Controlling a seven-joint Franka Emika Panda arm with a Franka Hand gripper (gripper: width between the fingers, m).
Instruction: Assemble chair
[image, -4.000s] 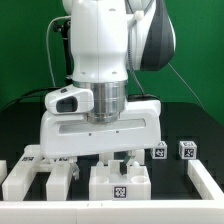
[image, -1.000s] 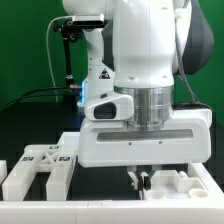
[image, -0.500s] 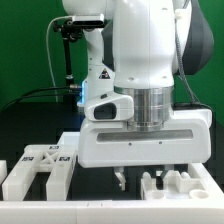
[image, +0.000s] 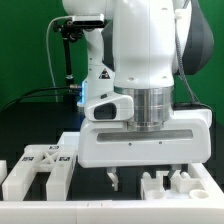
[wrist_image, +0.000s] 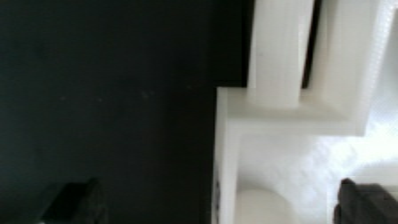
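Observation:
My gripper (image: 146, 179) hangs low over a white blocky chair part (image: 166, 186) at the front on the exterior view's right. Its jaws stand wide open and one fingertip (image: 113, 182) shows beside the part, apart from it. In the wrist view the same white part (wrist_image: 294, 110) runs between the two dark fingertips (wrist_image: 71, 203), with black table on one side, and nothing is gripped. More white chair parts (image: 41, 163) bearing black-and-white tags lie at the exterior view's left.
A white wall (image: 90, 212) runs along the front edge of the black table. A dark stand (image: 68, 55) rises at the back before a green backdrop. The arm's broad white body hides much of the middle.
The jaws have spread from shut to wide open, letting go of the white part on the right. The part lies farther right than it was. The arm itself moved sideways before that.

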